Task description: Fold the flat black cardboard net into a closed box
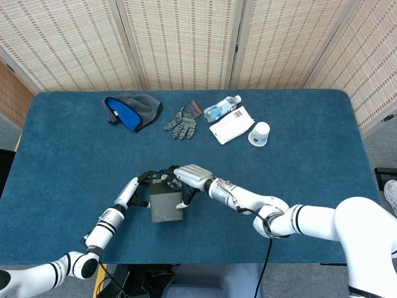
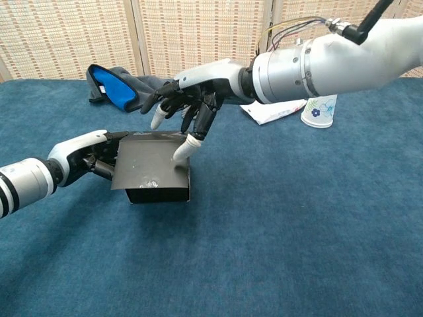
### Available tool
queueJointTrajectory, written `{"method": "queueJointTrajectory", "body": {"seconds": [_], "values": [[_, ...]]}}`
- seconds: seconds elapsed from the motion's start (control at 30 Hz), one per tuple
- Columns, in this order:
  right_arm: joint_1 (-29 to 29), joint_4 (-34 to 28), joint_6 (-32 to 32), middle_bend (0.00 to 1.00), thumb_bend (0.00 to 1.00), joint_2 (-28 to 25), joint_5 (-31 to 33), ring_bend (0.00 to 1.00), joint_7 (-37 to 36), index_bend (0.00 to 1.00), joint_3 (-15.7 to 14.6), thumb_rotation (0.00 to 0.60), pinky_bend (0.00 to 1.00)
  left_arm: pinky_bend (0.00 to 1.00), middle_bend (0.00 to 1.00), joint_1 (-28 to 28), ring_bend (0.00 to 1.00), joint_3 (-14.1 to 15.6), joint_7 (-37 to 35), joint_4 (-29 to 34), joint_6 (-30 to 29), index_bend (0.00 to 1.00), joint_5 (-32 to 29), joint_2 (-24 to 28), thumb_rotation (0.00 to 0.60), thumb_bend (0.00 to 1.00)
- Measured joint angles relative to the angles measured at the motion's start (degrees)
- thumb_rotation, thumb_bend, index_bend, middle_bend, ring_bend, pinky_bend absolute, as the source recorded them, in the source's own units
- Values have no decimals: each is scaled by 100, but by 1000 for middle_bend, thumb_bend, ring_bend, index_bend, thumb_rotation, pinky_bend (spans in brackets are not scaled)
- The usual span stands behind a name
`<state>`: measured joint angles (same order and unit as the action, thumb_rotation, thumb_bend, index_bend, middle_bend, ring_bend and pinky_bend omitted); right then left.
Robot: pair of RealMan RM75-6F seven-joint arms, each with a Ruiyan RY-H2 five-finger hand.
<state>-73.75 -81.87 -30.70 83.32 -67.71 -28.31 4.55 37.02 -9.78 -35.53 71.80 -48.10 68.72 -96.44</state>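
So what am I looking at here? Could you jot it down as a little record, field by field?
Box: black cardboard box on blue table, lid flap lying over the top
Left hand: holds the box's left side
Right hand: above the lid, one fingertip presses it
Behind: grey-blue hat, glove, bottle, paper cup

A broad rectangular worktop with rounded corners [image 1: 322,155], covered in deep blue-teal carpet-like fabric, fills most of the head view. Behind its far edge stands a folding screen of woven beige reed panels [image 1: 186,43] set in pale frames, the panels angled to one another. At the left edge, a strip of another, reddish-brown woven screen panel shows. Grey floor [image 1: 381,146] appears at the right. The light is even and soft.
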Motion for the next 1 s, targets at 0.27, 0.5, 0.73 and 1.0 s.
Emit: {"method": "queueJointTrajectory", "body": {"seconds": [0.27, 0.5, 0.73, 1.0], "values": [[-104, -54, -438, 191, 111, 362, 1144, 127, 2047, 140, -6, 600, 209, 221, 162, -90, 77, -84, 276, 295, 107, 70, -192, 134, 600, 77], [-155, -137, -890, 204, 111, 686, 1856, 133, 3296, 158, -7, 600, 208, 201, 67, -106, 18, -138, 419, 411, 214, 0, -279, 170, 600, 77], [-31, -327, -955, 209, 110, 651, 2084, 139, 3601, 158, 74, 600, 209, 194, 31, -120, 0, -195, 555, 532, 309, 0, -388, 236, 600, 77], [156, -493, -937, 223, 111, 579, 1892, 140, 3632, 162, 173, 600, 209, 193, 20, -139, 0, -264, 716, 645, 365, 0, -534, 279, 600, 77]]}}
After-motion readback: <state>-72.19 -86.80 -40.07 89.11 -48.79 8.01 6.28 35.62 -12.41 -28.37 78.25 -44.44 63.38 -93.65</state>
